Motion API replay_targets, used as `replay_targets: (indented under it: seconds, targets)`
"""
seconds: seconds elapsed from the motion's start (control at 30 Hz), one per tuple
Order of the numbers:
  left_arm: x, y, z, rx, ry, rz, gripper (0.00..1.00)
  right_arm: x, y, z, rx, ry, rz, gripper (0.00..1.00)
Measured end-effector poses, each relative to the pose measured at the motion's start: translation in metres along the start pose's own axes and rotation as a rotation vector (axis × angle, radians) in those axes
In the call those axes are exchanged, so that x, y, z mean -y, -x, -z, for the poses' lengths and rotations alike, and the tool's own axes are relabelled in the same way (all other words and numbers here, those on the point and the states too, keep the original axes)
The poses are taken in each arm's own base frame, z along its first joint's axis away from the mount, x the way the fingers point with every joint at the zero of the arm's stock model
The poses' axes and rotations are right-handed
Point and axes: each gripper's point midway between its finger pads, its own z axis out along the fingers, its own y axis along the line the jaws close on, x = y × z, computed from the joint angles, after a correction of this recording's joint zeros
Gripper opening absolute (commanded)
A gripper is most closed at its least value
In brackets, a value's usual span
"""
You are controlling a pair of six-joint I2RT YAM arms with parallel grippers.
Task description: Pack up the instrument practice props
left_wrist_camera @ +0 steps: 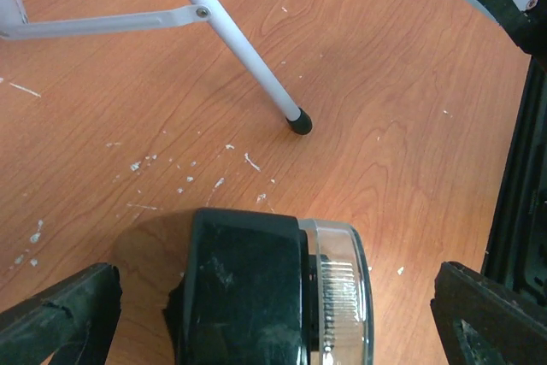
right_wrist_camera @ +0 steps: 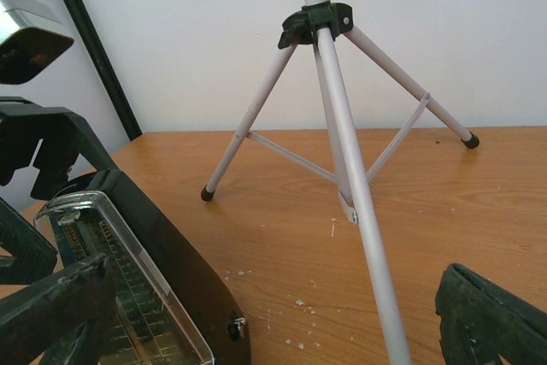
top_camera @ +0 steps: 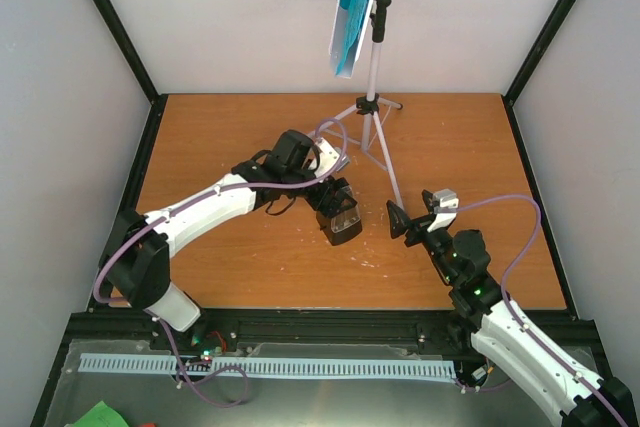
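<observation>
The grey tripod music stand stands at the back of the table, with cyan sheet-music pages on its tray high up. The small black metronome with a clear front cover sits on the table in front of it. My left gripper is open and hangs over the metronome, whose body lies between the spread fingers without touching them. My right gripper is open and empty, just right of the metronome and close to one tripod leg.
A tripod foot rests just beyond the metronome. Black frame posts and white walls close in the wooden table on three sides. Small white flecks lie scattered on the wood.
</observation>
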Motion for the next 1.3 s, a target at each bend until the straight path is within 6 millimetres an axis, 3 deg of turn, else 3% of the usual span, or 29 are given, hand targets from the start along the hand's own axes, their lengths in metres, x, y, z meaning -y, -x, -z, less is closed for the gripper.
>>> replay_targets:
  seconds: [0.17, 0.83, 1.1, 1.23, 1.3]
  targets:
    - [0.001, 0.003, 0.000, 0.013, 0.004, -0.065, 0.95, 0.000, -0.001, 0.000, -0.003, 0.002, -0.003, 1.00]
    - [0.006, 0.000, -0.011, 0.036, 0.102, -0.227, 0.45, 0.001, -0.006, -0.001, -0.016, -0.001, -0.004, 1.00]
    - [-0.004, 0.003, -0.010, 0.044, 0.199, -0.168, 0.50, 0.002, -0.006, -0.001, -0.015, -0.009, -0.003, 1.00]
    - [-0.018, 0.004, -0.005, 0.059, 0.303, -0.052, 0.80, 0.004, -0.006, -0.001, -0.016, -0.017, -0.003, 1.00]
    - [-0.022, -0.004, -0.005, 0.050, 0.321, 0.007, 0.89, 0.004, -0.006, -0.001, -0.015, -0.019, -0.003, 1.00]
